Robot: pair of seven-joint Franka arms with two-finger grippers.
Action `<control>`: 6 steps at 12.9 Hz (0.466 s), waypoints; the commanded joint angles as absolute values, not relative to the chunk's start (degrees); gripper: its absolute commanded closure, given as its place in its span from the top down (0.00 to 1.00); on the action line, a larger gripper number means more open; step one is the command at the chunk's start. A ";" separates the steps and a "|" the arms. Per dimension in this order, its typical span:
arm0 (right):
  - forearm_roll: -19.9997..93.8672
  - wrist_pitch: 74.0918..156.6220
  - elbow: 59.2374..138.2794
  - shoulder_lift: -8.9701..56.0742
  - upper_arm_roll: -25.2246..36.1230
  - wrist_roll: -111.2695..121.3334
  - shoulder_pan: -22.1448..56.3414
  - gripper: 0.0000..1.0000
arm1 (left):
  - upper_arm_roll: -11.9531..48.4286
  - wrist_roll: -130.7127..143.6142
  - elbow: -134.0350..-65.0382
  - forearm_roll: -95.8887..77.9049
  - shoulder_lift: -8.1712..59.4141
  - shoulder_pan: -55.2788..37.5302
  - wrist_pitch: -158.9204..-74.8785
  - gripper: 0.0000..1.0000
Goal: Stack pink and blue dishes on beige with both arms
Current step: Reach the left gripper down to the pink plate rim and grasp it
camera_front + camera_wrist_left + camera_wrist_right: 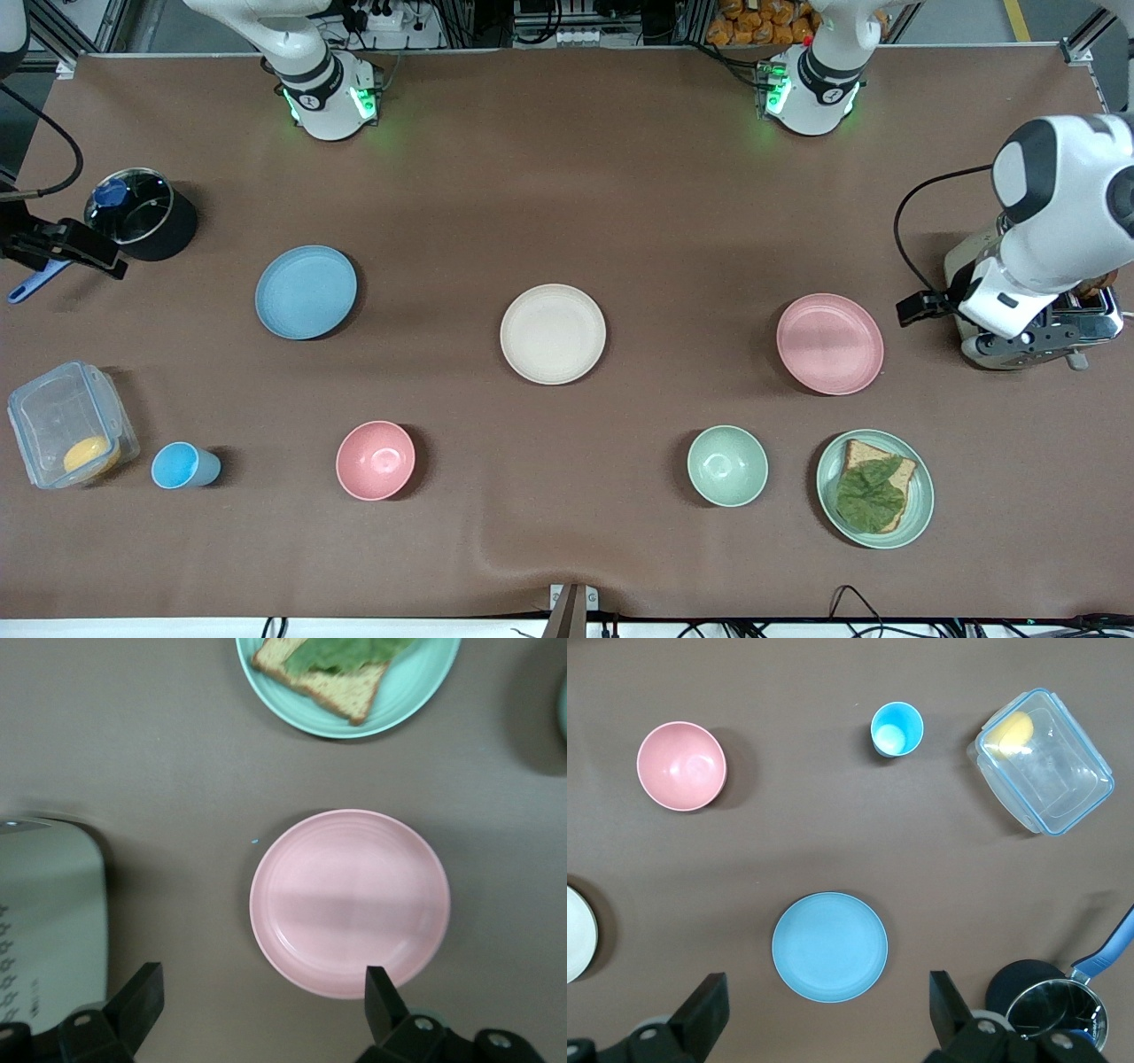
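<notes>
The beige plate (553, 333) lies flat in the middle of the table. The light blue plate (306, 291) lies toward the right arm's end, the pale pink plate (830, 343) toward the left arm's end. Each plate is bare. My left gripper (263, 999) hangs open over the cloth between the pink plate (350, 902) and the toaster, holding nothing. My right gripper (826, 1008) is also open and holds nothing, high above the table by the blue plate (829, 946). In the front view the left gripper (921, 307) is beside the toaster and the right gripper (89, 252) beside the pot.
Nearer the front camera stand a blue cup (182, 466), a deep pink bowl (376, 460), a green bowl (727, 465) and a green plate (917, 514) carrying toast and lettuce. A clear lidded box (66, 424), a black pot (142, 213) and a toaster (1032, 332) occupy the table's ends.
</notes>
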State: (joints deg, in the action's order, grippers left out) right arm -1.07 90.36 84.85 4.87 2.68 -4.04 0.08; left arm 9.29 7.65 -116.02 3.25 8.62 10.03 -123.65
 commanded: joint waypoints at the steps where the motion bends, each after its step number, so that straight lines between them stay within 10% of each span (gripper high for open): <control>1: -1.32 90.26 85.16 4.83 2.55 -4.04 -0.35 1.00 | 9.58 6.06 -120.22 2.99 12.02 11.16 -131.72 1.00; 6: -1.32 89.82 85.25 5.18 2.64 -4.13 -0.79 1.00 | 9.49 6.06 -121.46 2.99 20.56 13.18 -140.01 1.00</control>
State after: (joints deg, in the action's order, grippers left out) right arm -1.07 90.14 85.28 5.14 2.94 -4.04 -0.37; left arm 9.25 7.61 -121.54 3.25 19.31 12.35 -138.52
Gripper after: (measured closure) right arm 0.000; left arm 0.000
